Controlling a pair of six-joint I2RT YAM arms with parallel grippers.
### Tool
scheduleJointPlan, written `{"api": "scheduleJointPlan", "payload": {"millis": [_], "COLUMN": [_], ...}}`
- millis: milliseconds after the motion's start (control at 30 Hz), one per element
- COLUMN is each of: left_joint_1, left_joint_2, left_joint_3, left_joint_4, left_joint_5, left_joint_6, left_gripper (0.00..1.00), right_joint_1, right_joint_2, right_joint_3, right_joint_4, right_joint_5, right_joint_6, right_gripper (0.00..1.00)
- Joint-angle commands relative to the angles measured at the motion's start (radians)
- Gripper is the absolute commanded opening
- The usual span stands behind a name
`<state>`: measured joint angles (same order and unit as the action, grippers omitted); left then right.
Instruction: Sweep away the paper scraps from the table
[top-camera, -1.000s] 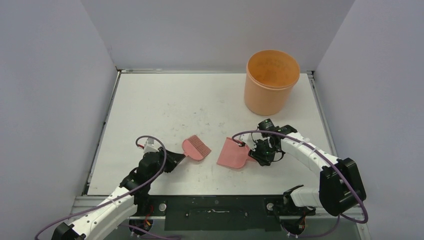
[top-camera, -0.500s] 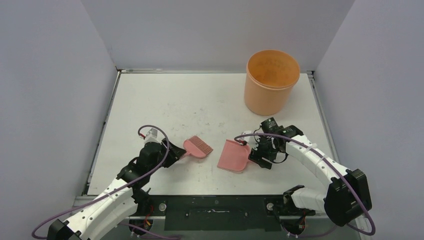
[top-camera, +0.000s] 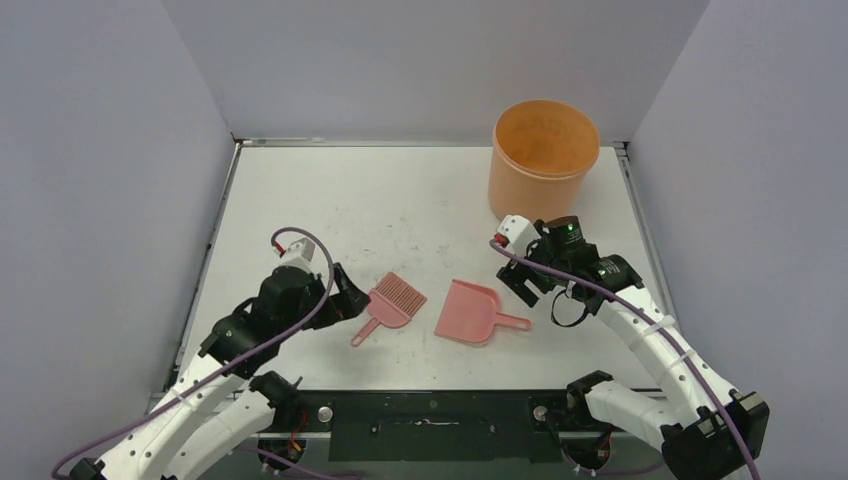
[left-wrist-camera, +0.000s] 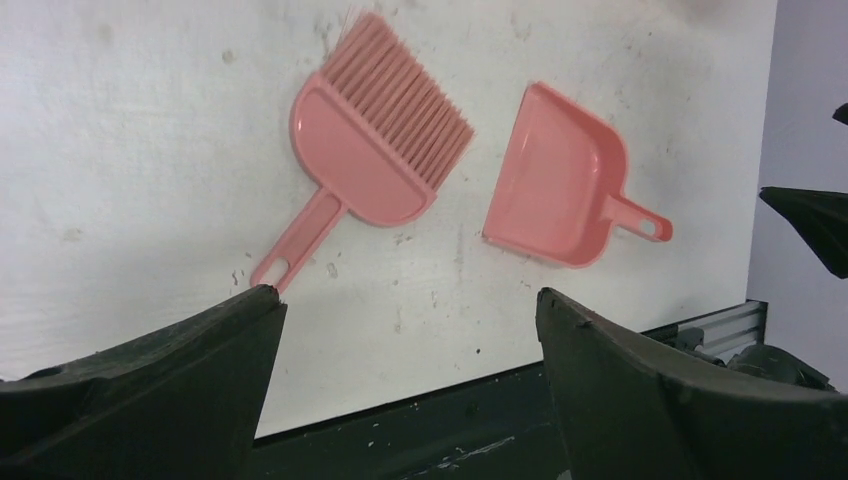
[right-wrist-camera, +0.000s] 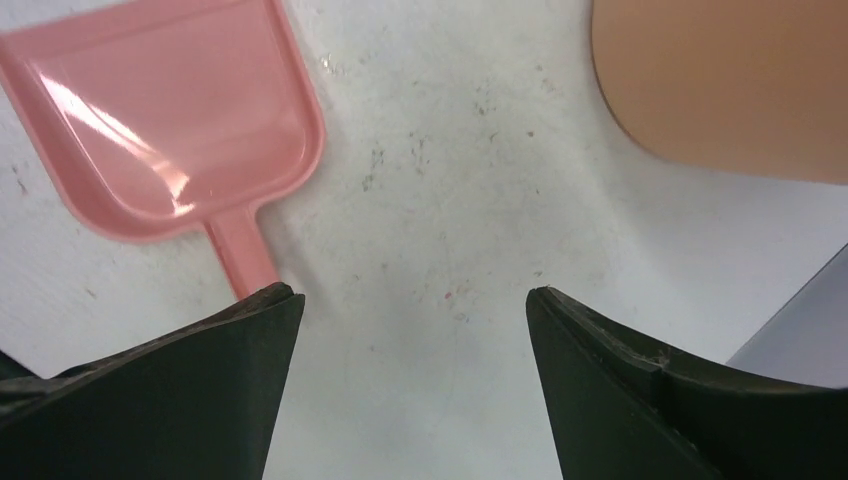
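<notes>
Left and right jaws now spread and backed off; hand brush (top-camera: 392, 298) and dustpan (top-camera: 468, 312) released flat on table (top-camera: 330, 200). No paper scraps visible; sweeping looks finished.

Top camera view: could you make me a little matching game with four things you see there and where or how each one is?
Things:
1 brush
2 dustpan
3 bucket
4 left gripper

States:
A upright, far right
B open, holding nothing
C lying flat, bristles toward the far side
D lying flat, handle pointing right

Pairs: 1-C, 2-D, 3-A, 4-B
</notes>
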<state>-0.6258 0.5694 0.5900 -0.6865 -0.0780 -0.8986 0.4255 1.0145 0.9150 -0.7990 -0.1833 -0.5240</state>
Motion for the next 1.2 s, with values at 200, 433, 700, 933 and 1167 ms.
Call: {"api": "scheduleJointPlan", "payload": {"millis": [200,433,700,933,1167], "left_joint_1": [-0.008,0.049,0.05,0.051,0.052], "left_joint_2": [0.431,0.125,0.098,0.152,0.14], "left_joint_3": [0.399,0.108,0.072,0.087,0.083], "left_joint_4": [0.019,0.329,0.338,0.312,0.317], "left_joint_5": [-0.449,-0.295,-0.343,-0.302,-0.295], "left_joint_6": [0.591,0.627,0.654,0.647,0.645], "left_gripper": [0.96,0.97,0.96,0.97,0.97], "right_joint_1": [-0.093,-0.241,-0.342,-0.346,-0.359], "right_joint_2": [0.025,-0.13,-0.192,-0.187,-0.19], "right_joint_3": [-0.029,-0.272,-0.292,-0.289,-0.293], "right_joint_4": [0.459,0.739,0.717,0.716,0.717], "right_joint_5": [-0.075,0.046,0.021,0.011,-0.006], "right_joint_6": [0.399,0.523,0.616,0.621,0.621], "right_gripper": [0.96,0.9,0.9,0.9,0.9]}}
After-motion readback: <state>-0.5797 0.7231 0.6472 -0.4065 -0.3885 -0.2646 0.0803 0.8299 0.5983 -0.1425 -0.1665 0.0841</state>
